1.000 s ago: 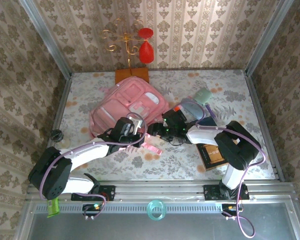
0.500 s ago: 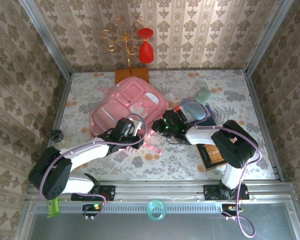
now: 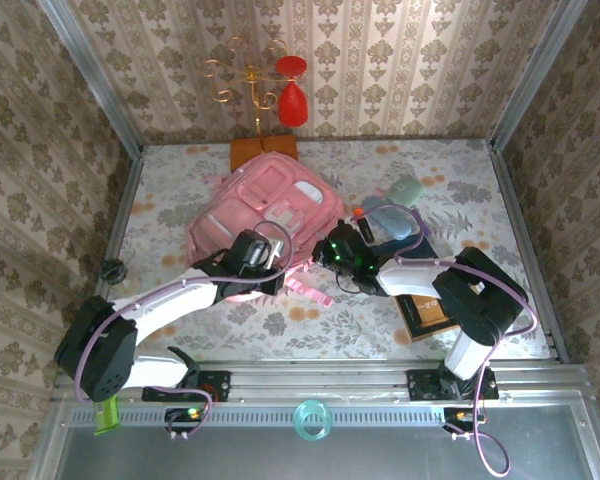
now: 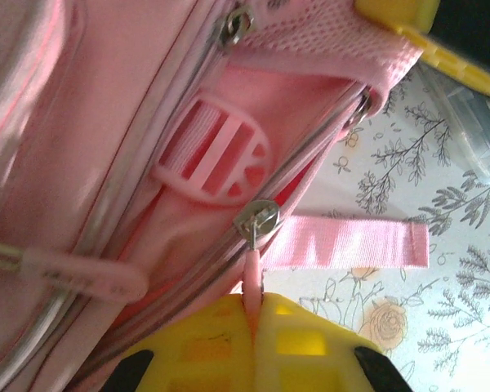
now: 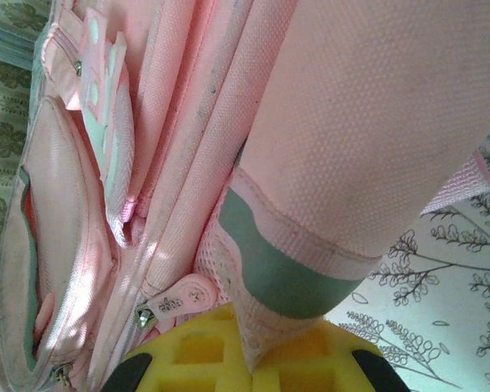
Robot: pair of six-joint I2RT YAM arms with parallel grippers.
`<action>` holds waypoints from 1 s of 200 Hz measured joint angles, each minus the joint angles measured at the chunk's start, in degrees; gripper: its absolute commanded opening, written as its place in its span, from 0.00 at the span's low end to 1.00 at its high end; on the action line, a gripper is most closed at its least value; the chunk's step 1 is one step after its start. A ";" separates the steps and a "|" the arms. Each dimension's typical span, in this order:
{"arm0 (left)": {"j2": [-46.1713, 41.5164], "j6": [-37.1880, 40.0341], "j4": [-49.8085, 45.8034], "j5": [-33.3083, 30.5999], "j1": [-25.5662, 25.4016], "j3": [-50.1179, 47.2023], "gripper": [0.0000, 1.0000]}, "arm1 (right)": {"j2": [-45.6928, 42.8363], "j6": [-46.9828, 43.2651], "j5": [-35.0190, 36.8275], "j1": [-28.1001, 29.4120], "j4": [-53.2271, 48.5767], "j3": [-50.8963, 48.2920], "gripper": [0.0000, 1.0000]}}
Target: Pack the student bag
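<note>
The pink student bag (image 3: 265, 205) lies flat on the table (image 3: 460, 170) between my arms. My left gripper (image 4: 253, 320) pinches a zipper pull (image 4: 252, 265), to draw the compartment open I reckon; my right gripper (image 5: 249, 347) is clamped on the grey-banded strap (image 5: 286, 278), likely bracing the bag against that tug

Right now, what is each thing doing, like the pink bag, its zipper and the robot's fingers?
student bag: lying on the table, front pockets up.
main zipper: open only up and to the right of the held pull, seen from the left wrist.
zipper pull: pinched in the left fingers.
left fingers: shut on the zipper pull.
grey-banded strap: clamped in the right fingers.
right fingers: shut on the grey-banded strap.
</note>
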 measured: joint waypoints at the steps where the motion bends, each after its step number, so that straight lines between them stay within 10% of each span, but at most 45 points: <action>1: -0.04 0.00 -0.09 0.00 0.02 0.00 0.00 | 0.00 -0.07 0.04 0.00 -0.02 0.00 0.00; 200: -18.51 1.46 -23.82 4.81 9.90 0.26 0.00 | -0.04 -13.68 12.94 -2.16 -7.76 4.90 0.00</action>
